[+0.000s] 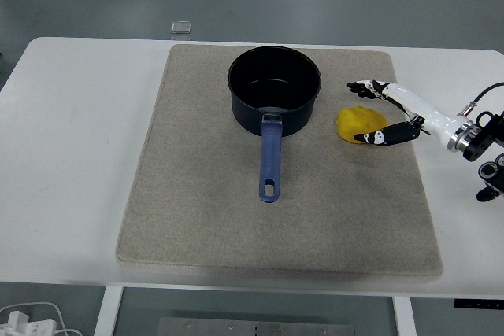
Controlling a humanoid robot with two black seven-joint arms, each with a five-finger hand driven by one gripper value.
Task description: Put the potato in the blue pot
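A yellow potato (356, 122) lies on the beige mat (205, 218), just right of the blue pot (274, 88). The pot stands upright at the mat's far middle, its blue handle (270, 161) pointing toward the near edge, and nothing is inside it. My right hand (372, 112) comes in from the right edge and sits around the potato's right side, fingers spread: the upper fingers (364, 86) reach above it, the thumb (376, 137) lies along its lower right edge. The hand holds nothing. My left arm does not show.
The mat covers most of the white table (71, 147). A small clear square object (182, 27) rests at the table's far edge, left of the pot. White cables (27, 319) lie on the floor at the bottom left.
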